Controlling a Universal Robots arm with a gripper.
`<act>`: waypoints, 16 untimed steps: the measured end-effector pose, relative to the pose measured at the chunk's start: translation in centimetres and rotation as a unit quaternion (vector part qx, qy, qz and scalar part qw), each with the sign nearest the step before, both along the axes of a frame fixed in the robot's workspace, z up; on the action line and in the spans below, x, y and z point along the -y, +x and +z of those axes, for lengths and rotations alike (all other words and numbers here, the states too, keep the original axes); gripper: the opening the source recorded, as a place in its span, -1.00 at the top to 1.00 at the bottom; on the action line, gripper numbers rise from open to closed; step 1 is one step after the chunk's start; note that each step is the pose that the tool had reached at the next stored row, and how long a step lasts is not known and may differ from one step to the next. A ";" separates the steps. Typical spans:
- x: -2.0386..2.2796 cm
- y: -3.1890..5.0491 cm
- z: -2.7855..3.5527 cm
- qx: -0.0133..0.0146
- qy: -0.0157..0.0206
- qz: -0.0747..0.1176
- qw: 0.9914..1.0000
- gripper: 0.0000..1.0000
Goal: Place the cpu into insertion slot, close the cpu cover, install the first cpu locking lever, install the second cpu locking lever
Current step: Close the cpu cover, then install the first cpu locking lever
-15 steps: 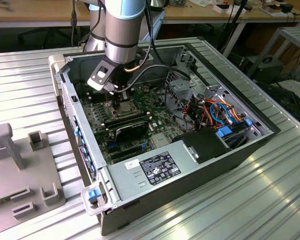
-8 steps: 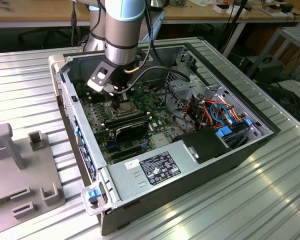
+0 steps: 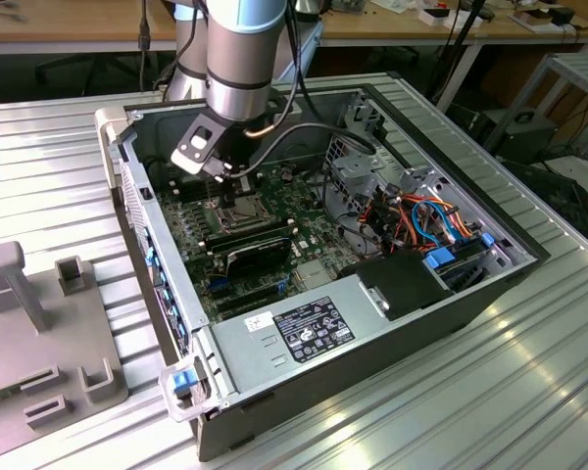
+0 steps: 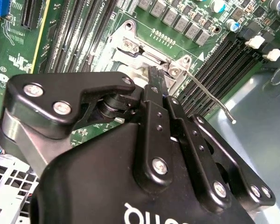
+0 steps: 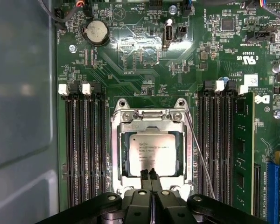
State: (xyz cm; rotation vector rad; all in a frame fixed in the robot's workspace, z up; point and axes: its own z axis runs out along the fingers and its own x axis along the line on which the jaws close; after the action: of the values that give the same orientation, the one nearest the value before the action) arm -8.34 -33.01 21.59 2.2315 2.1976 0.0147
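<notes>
End effector [image 5: 149,174], pinched closed, at edge of silver-grey square cpu [image 5: 151,150].

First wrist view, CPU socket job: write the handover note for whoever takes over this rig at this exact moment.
Claw: shut, nothing visible between its fingers, tips down at the edge of the cpu cover.
Things: cpu lies in the insertion slot; the cover lies flat around it.
Done: cpu placed, cover down.
Left: one wire locking lever angles out loose beside the socket, not latched. The other lever's state cannot be told.
</notes>
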 end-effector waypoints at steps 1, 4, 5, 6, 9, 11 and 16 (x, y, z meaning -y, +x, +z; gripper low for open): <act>0.00 0.20 0.01 0.000 0.000 0.000 1.000 0.79; 0.00 1.30 0.01 -0.001 0.000 0.000 1.000 0.79; 0.00 1.67 0.01 -0.001 0.000 0.000 1.000 0.79; 0.00 1.88 0.01 -0.002 0.000 0.000 1.000 0.79; 0.01 1.95 0.01 -0.002 0.000 0.000 1.000 0.79; 0.00 1.98 0.01 -0.002 0.000 0.000 1.000 0.79; 0.00 1.99 0.01 -0.002 0.000 0.000 1.000 0.79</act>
State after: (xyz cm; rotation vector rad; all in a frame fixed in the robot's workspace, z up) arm -6.35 -33.01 21.60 2.2336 2.1988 0.0110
